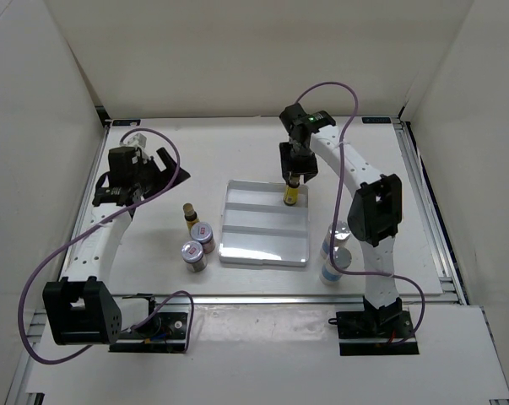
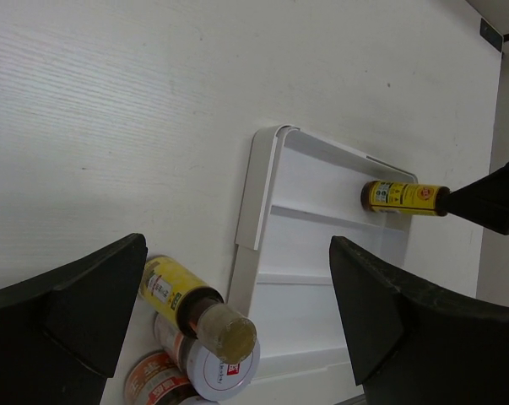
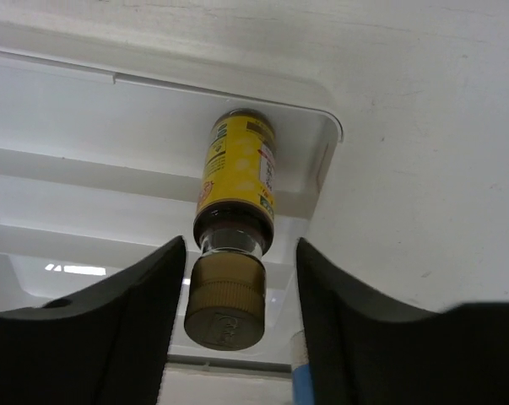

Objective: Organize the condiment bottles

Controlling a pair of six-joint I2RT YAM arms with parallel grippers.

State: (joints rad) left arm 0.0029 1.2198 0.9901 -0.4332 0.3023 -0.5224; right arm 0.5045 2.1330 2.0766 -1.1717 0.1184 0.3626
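A slim yellow bottle with a tan cap (image 3: 233, 181) stands upright directly below the right arm's fingers (image 3: 127, 312). It sits in the end compartment of a white ridged rectangular plastic tray (image 1: 262, 249), close against the corner. We see those fingers flanking the cap, slightly parted, with a sliver of gap on one side: loose, not clamped. Well off to their left, the left arm's fingers (image 2: 68, 312) are spread wide and hold nothing. Framed between them, on the white tabletop (image 1: 237, 152) just beside the tray, cluster a second yellow bottle (image 1: 190, 213) and two short silver-lidded jars with reddish labels (image 1: 203, 235). Two clear-blue bottles with silver caps (image 1: 339, 234) stand to the right of the right fingers, beside that arm and partly hidden by it.
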